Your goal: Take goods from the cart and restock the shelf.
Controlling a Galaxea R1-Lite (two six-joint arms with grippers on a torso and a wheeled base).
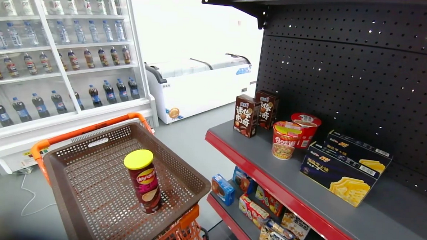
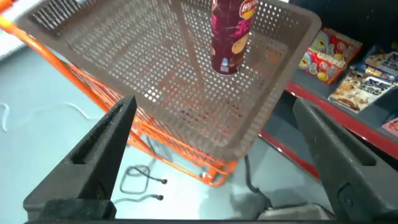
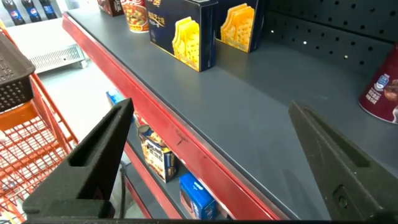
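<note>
Chips can (image 1: 144, 182) with a yellow lid is standing upright in the brown cart basket (image 1: 177, 156), beside the grey shelf (image 1: 269, 169) that is holding boxes (image 1: 341, 169) and noodle cups (image 1: 284, 139). Left gripper (image 2: 214, 106) is hovering short of the basket and right gripper (image 3: 211, 107) over the shelf, both with fingers (image 2: 99, 155) standing wide apart.

The left gripper (image 2: 214, 104) is spread wide and holds nothing; its two dark fingers (image 2: 93, 162) are flat, tapered wedges, tips aimed away from the wrist and slanting forward and down; the right gripper (image 3: 211, 107) stands the same way, jaws far apart and empty; its fingers (image 3: 339, 162) are black and blunt-tipped, the tips level with one another; both grippers hang in the air.
</note>
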